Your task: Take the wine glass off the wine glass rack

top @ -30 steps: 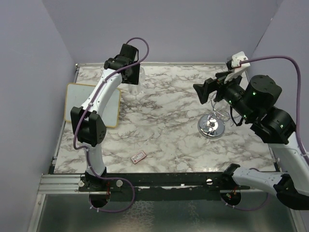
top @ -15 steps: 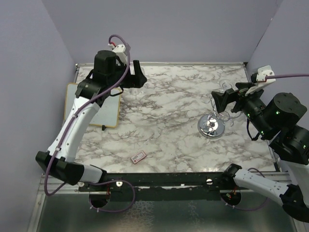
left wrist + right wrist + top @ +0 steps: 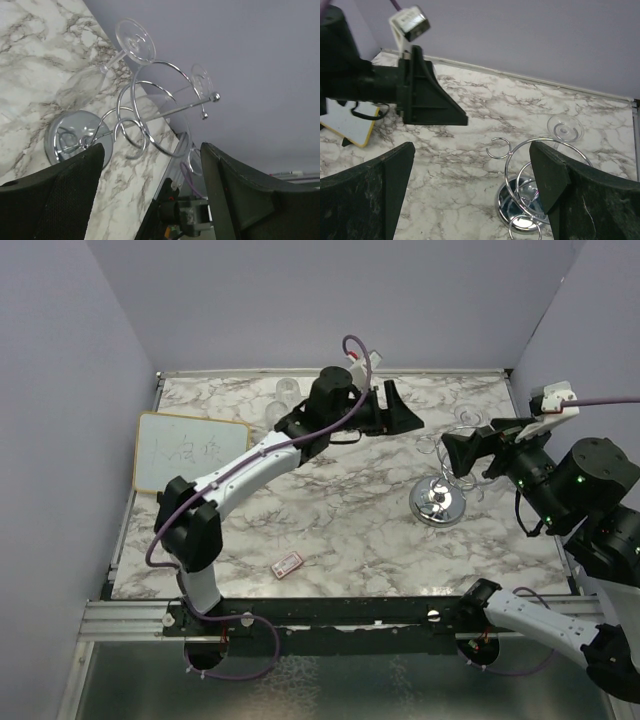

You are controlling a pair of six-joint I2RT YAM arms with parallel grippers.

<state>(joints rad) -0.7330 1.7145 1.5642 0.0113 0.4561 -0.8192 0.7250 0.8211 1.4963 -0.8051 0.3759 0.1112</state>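
**Marble-patterned table with chrome rack, two glasses hanging**

Lavender walls (image 3: 330, 300) enclose a table (image 3: 330, 520) with a grey-veined marble pattern. The rack (image 3: 438, 498), chrome wire loops on a mirror-like round base, stands on the right half of the table. One wine glass (image 3: 134, 35) hangs from one loop on the rack's far side, foot uppermost and bowl down. A second round foot farther along the wire belongs to another glass.

The left gripper (image 3: 400, 408) reaches across from the left at mid-height, its fingers spread apart and holding nothing, pointed toward the rack. The right gripper (image 3: 467, 435) hovers just beside the loops, jaws wide apart and likewise empty.

A framed whiteboard (image 3: 190, 452) at the left edge carries faint handwriting that cannot be read. A small pink card (image 3: 288, 564) lies near the front, its print too small to make out. Clear glassware (image 3: 283, 398) stands by the far edge.
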